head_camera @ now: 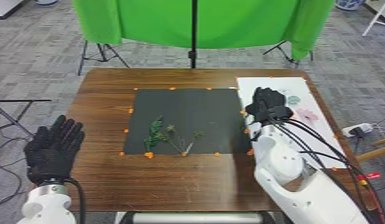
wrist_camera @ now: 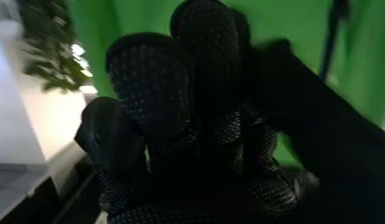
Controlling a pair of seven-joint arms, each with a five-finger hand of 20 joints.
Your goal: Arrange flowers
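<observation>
On the brown desk (head_camera: 171,192), a black mat (head_camera: 188,107) lies in the middle with small orange pieces (head_camera: 149,155) around its edges, and a long white sheet (head_camera: 259,83) lies along the desk's right side. Toward the near left of the mat is a leafy green stem (head_camera: 156,131), its leaves pointing away from the robot. Just to its right are thin sprigs (head_camera: 174,139), their pale lower ends close together near the mat's near edge. On the white sheet are pale green shapes (head_camera: 293,100) and a pink bloom (head_camera: 307,114); whether these are real or flat pictures I cannot tell. The right hand (head_camera: 267,106) is over the left part of the sheet, beside the mat and to the left of the pink bloom; whether it touches the sheet I cannot tell. In the right wrist view its fingers (wrist_camera: 206,47) rise loosely, slightly bent and close together, with nothing to be seen in their hold. The left hand (head_camera: 53,157) is at the desk's left edge, well apart from the stems, its fingers straight, a little spread and empty. Beyond the desk hangs a green cloth (head_camera: 148,22).
</observation>
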